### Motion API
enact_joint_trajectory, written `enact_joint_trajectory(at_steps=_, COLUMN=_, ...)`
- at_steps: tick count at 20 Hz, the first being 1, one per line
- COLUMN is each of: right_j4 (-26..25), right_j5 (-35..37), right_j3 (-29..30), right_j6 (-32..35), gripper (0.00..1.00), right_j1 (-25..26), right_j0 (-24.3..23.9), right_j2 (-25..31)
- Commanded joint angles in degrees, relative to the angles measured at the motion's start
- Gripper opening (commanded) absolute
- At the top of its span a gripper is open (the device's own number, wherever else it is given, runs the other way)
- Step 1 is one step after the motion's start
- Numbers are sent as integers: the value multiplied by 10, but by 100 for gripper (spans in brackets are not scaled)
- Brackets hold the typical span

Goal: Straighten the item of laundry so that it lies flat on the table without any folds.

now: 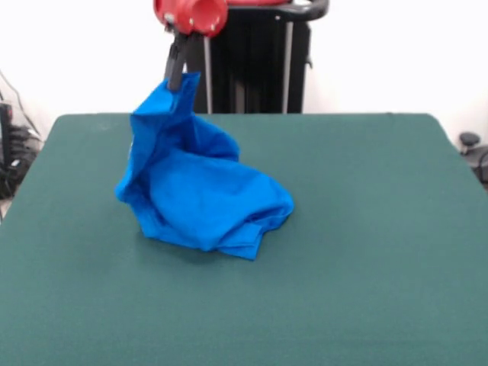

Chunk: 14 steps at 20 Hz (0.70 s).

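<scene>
I am pinching my gripper (176, 76) on one edge of the blue shirt (202, 194), its crumpled bulk resting left of the table's (366, 267) centre; lifting higher should shake folds loose

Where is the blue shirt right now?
In the front view the shirt sits crumpled left of the table's middle, one corner pulled up by the hand near the far edge.

1. The bright blue shirt (200, 194) sits left of centre, crumpled and folded over itself, one corner lifted toward the upper left of the frame.
2. The dark green counter (366, 252) carries its bunched lower part.
</scene>
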Motion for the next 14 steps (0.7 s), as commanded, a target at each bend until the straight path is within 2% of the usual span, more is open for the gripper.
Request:
enact_joint_trajectory(at_steps=1, right_j4=84, right_j5=129, right_j3=140, right_j6=-131, gripper=0, right_j1=-130, right_j0=-49, right_j2=224)
enact_joint_trajectory(at_steps=4, right_j4=104, right_j5=141, right_j3=147, right_j6=-127, gripper=0, right_j1=-148, right_j0=-56, right_j2=249)
enact_joint_trajectory(at_steps=6, right_j4=105, right_j5=151, right_j3=139, right_j6=-114, gripper=0, right_j1=-152, right_j0=-44, right_j2=242)
enact_joint_trajectory(at_steps=9, right_j4=76, right_j5=190, right_j3=102, right_j6=-75, gripper=0, right_j1=-160, right_j0=8, right_j2=192)
enact_joint_trajectory(at_steps=14, right_j4=92, right_j5=251, right_j3=105, right_j6=-123, gripper=0, right_j1=-214, right_j0=-9, right_j2=184)
